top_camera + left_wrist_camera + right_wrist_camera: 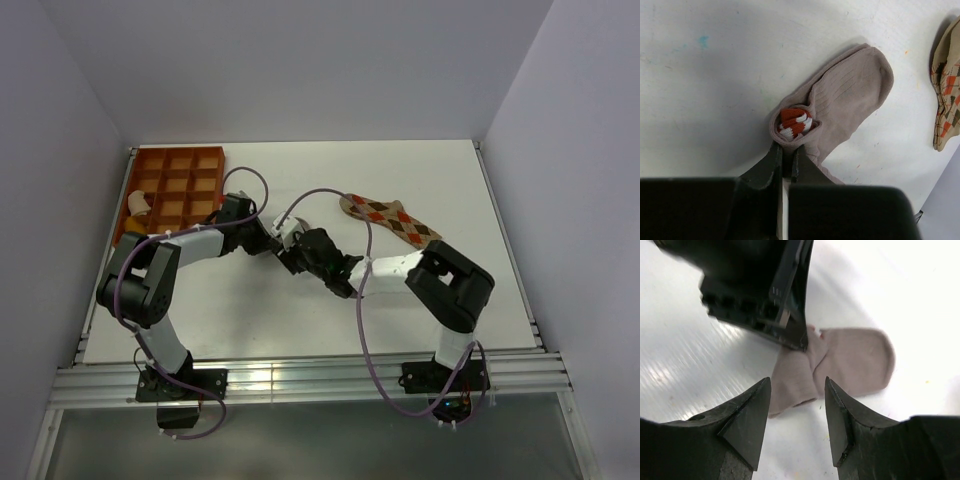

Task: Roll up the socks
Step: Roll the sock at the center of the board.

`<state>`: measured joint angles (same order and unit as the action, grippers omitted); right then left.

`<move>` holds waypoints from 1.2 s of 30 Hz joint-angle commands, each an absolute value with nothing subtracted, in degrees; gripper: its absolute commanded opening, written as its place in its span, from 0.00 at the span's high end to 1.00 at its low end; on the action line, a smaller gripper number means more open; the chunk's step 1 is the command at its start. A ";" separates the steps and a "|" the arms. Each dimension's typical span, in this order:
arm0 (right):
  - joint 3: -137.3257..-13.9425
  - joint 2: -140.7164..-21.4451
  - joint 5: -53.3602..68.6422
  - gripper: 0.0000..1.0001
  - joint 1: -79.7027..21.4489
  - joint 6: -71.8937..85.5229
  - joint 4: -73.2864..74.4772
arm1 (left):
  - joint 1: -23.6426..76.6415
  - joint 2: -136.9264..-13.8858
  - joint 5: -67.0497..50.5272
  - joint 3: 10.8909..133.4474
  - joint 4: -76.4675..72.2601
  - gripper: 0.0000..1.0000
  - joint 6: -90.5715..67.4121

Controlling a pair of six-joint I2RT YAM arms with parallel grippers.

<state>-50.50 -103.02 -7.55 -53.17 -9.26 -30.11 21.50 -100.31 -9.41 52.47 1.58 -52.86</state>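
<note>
Left gripper (786,159) is pinched shut on the rolled edge of the grey-brown sock (850,95), just beside its tucked-in red-and-white cuff (795,123). Right gripper (797,387) hovers above that sock, fingers spread, holding nothing. Beyond the grey-brown sock's toe, apart from it, lies the argyle sock (946,90)
</note>
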 commanded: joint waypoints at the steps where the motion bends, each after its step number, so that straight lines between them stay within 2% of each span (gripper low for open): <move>1: -50.45 -98.79 -6.33 0.46 -53.00 -9.05 -32.52 | 22.41 -102.75 -8.00 52.64 11.68 0.99 -51.15; 31: -59.85 -115.05 -10.02 0.46 -55.81 -10.99 -25.23 | 22.50 -102.22 -10.54 52.30 10.64 0.99 -51.94; 34: -60.64 -116.01 -9.85 0.53 -55.81 -10.72 -23.82 | 22.50 -102.22 -11.25 52.12 10.02 1.00 -52.21; 36: -61.08 -116.45 -9.49 0.63 -55.81 -10.37 -22.60 | 22.50 -102.22 -12.04 51.77 9.50 1.00 -52.47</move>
<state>-59.35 -113.91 -13.17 -55.07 -11.81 -25.58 21.76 -100.42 -9.28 53.69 4.23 -52.95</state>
